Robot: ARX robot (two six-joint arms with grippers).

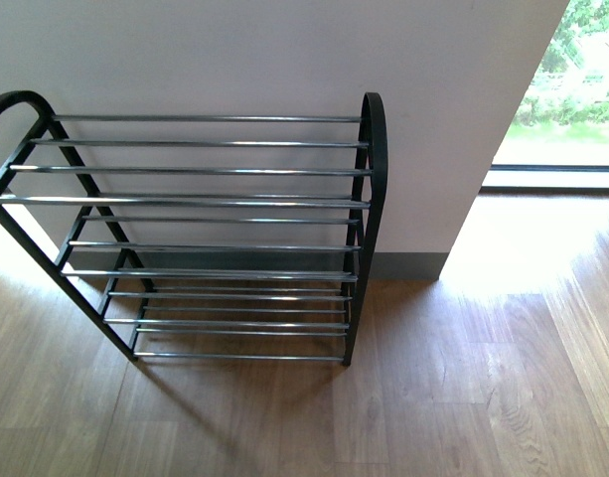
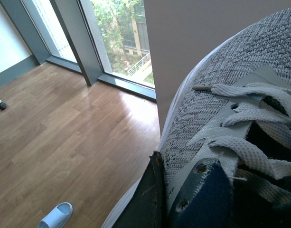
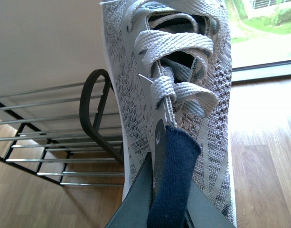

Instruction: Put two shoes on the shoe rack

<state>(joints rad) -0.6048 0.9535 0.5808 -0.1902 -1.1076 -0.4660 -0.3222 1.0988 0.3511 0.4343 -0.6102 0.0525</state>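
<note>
We are facing the shoe rack (image 1: 372, 149), which is standing against the wall with no shoe on it. We are holding one grey sneaker (image 2: 207, 109) clamped in the left gripper (image 2: 157, 180) and the other sneaker (image 3: 124, 90) pinched at its tongue by the right gripper (image 3: 171, 152). We are aiming to set each sole flat across several rods.

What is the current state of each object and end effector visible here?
Shoe rack: upright by wall, no shoes on it.
First grey sneaker: laced, held by left end effector.
Second grey sneaker: laced, tongue clamped by right end effector.
Pale-blue slide: lying on floor.
</note>
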